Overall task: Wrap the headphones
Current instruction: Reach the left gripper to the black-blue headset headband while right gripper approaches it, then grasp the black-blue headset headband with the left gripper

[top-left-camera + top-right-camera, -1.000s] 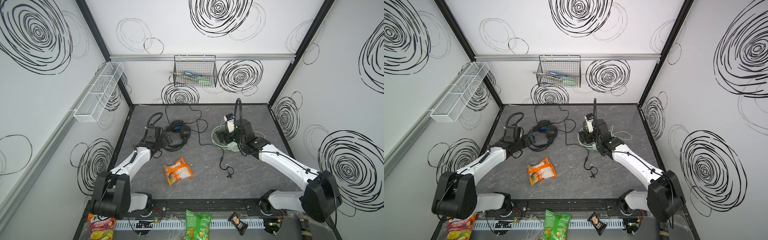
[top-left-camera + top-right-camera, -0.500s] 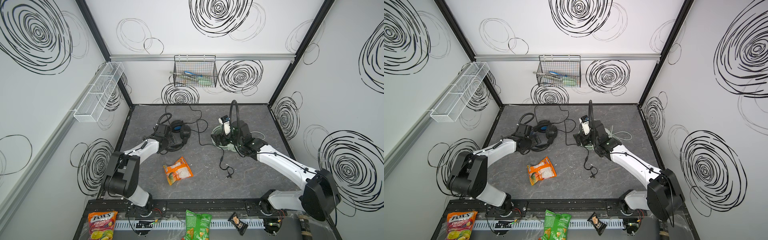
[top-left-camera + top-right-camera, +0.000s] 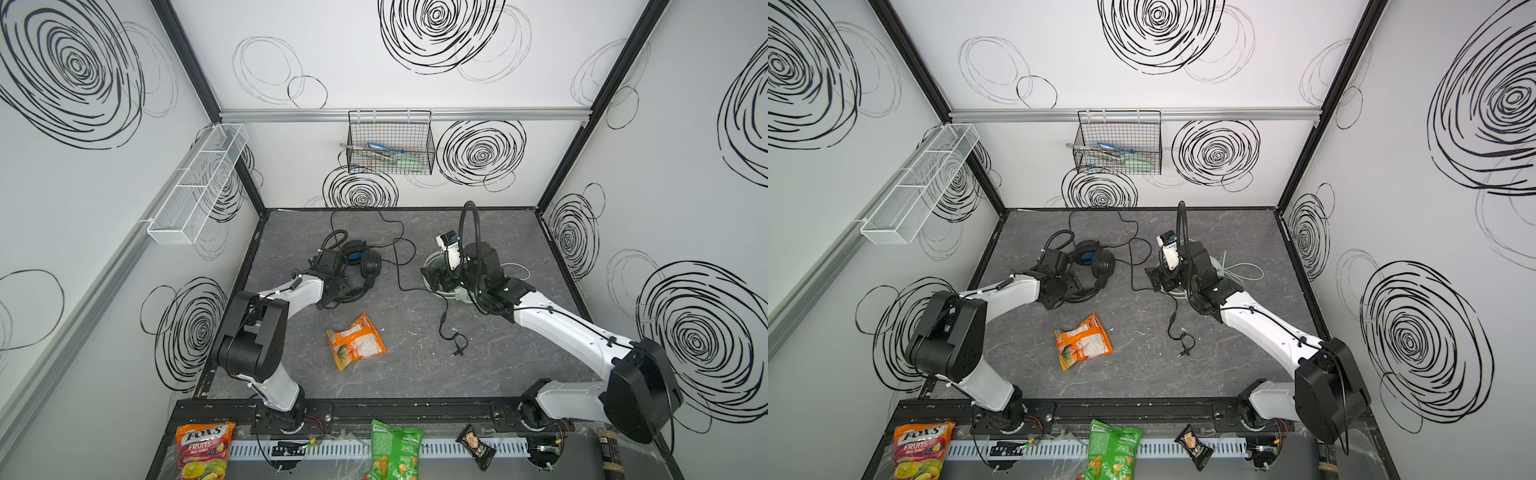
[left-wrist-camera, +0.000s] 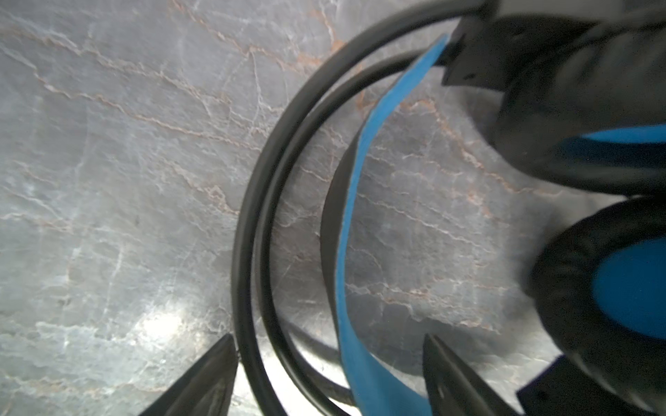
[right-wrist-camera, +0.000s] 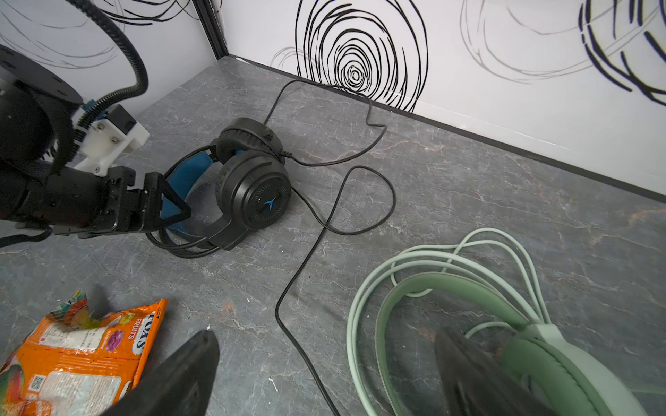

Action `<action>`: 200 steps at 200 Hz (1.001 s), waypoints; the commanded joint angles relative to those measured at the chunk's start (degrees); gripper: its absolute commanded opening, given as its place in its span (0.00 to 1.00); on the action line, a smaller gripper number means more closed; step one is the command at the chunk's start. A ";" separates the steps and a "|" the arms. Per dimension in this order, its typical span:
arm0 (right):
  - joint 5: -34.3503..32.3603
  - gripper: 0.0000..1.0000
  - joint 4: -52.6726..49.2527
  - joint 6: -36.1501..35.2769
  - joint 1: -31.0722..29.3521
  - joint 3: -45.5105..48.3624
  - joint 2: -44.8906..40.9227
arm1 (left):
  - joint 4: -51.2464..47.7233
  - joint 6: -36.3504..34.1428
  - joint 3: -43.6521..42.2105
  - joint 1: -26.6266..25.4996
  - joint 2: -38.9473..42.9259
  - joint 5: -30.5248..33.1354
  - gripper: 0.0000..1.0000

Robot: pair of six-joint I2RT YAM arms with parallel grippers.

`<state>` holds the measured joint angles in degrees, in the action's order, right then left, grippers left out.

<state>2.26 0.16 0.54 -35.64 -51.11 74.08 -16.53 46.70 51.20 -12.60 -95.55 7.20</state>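
Headphones both unwrapped: black pair [image 3: 370, 262] at 11 o'clock, cable [image 5: 304, 261] sprawled toward 5; mint pair [image 5: 425, 282] at 1 o'clock, cord in loose loops. Left gripper [image 4: 328, 338] agape astride black headband, clamping nothing; right gripper [image 5: 326, 333] wide, empty, above mint pair.

Twin overhead views, two close wrist views
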 commanded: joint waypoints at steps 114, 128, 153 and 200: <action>-2.06 0.97 0.91 -0.71 -0.09 1.65 -6.12 | 2.08 -1.35 -1.47 0.11 -1.65 5.56 0.55; -2.63 0.97 1.28 -0.80 -0.12 2.20 -6.74 | 2.21 -1.43 -1.45 0.19 -1.92 5.94 0.50; -2.58 0.97 1.51 -0.89 0.15 2.31 -7.03 | 2.21 -1.61 -0.76 0.41 -2.61 6.51 0.40; -1.69 0.97 2.02 -0.74 0.74 2.94 -6.32 | 2.21 -2.05 0.95 0.81 -3.81 6.86 0.32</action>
<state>0.51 0.86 -0.08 -35.29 -49.21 67.99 -13.76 45.36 50.96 -12.32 -97.67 12.53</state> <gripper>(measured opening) 0.975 0.332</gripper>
